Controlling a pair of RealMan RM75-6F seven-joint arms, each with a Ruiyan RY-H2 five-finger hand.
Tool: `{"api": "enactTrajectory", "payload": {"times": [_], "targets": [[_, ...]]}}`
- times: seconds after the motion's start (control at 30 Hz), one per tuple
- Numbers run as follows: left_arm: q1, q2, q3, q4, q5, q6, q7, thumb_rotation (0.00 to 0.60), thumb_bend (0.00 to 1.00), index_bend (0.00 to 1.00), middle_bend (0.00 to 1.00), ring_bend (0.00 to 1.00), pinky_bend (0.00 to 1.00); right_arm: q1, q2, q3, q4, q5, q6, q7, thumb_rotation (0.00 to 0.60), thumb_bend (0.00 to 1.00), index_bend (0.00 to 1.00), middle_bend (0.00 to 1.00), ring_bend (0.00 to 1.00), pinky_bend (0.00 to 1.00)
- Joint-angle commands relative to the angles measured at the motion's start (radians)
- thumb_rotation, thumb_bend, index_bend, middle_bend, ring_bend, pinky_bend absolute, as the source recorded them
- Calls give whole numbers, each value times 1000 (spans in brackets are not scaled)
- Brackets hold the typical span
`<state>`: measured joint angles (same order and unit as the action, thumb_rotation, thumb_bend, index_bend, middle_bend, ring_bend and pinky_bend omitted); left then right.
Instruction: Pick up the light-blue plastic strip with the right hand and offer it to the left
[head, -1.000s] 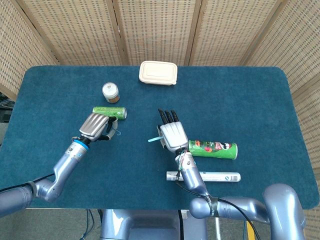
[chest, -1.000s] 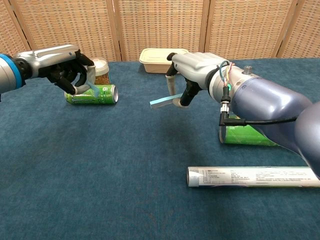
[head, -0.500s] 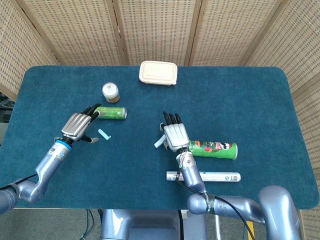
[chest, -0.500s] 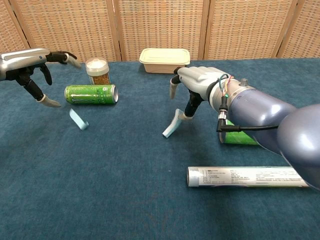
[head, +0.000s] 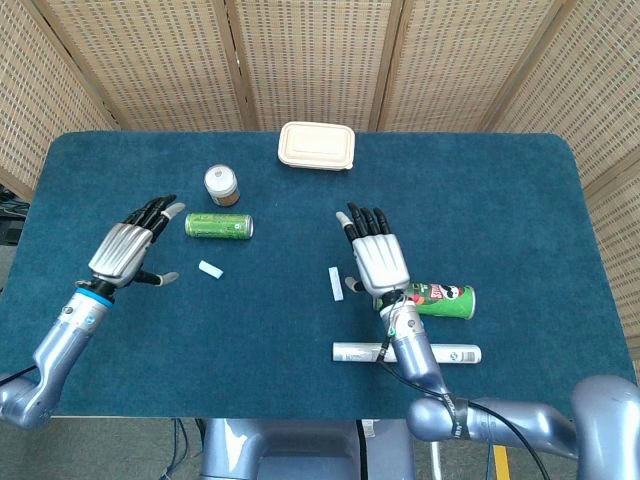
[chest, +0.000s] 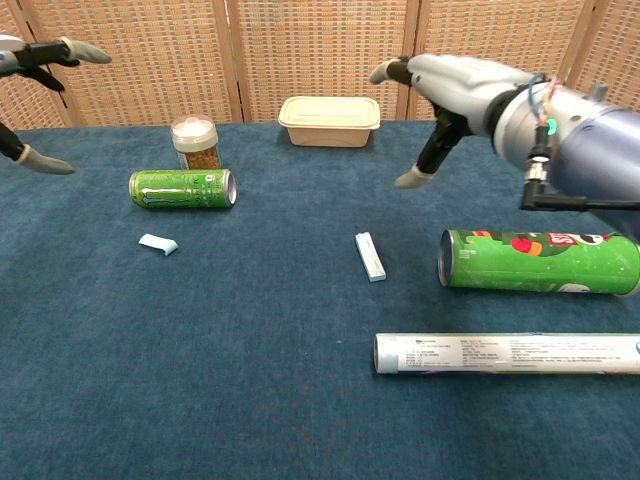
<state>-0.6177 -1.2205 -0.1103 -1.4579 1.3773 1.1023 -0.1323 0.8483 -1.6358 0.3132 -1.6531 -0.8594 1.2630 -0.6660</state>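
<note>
Two robot hands hang over a blue table (head: 520, 200), both with fingers spread and nothing in them. The right robot hand (head: 377, 260) sits above the table near its centre; in the chest view (chest: 450, 85) it is raised well clear of the cloth. The left robot hand (head: 128, 245) hovers toward the 9 o'clock side, only its fingertips (chest: 45, 160) showing at the chest view's edge.

The strip (head: 335, 282) lies flat on the table just beside the right robot hand, at its 9 o'clock, touched by neither hand; in the chest view (chest: 370, 256) it rests apart from the chip can (chest: 540, 262), which lies on its side at the strip's 3 o'clock. A smaller light-blue piece (head: 210, 269) lies at 7 o'clock of the green can (head: 219, 225), which is on its side. A jar (head: 221, 184) stands at 12 o'clock of that can, a lidded box (head: 316, 146) sits at the table's far edge, and a white tube (head: 407, 353) lies at 6 o'clock of the chip can.
</note>
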Motion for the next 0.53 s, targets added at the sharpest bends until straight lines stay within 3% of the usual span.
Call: {"api": "enactTrajectory", "payload": {"times": [0.03,0.2,0.33,0.47,0.53], "targets": [[91,74,25,-64,16,103,5,600,0,0,0,0,8,-98,120,-86,-37,-174,75,88,600,0,51,0,0,0],[194,107,51,-123,-22,204,37,600,0,0,0,0,0,-181,201,-179,49,-358,157,183,600,0,51,0,0,0],[332,125,99,-183,-8,343,-25,600,0,0,0,0,0,-308,268,-268,277,-529,270,486,600,0,50,0,0,0],[386,130,125,-181,48,396,-79,600,0,0,0,0,0,-384,252,-286,441,-550,302,695,600,0,51,0,0,0],[399,123,131,-164,69,408,-101,600,0,0,0,0,0,-414,255,-292,450,-533,287,765,600,0,32,0,0,0]]}}
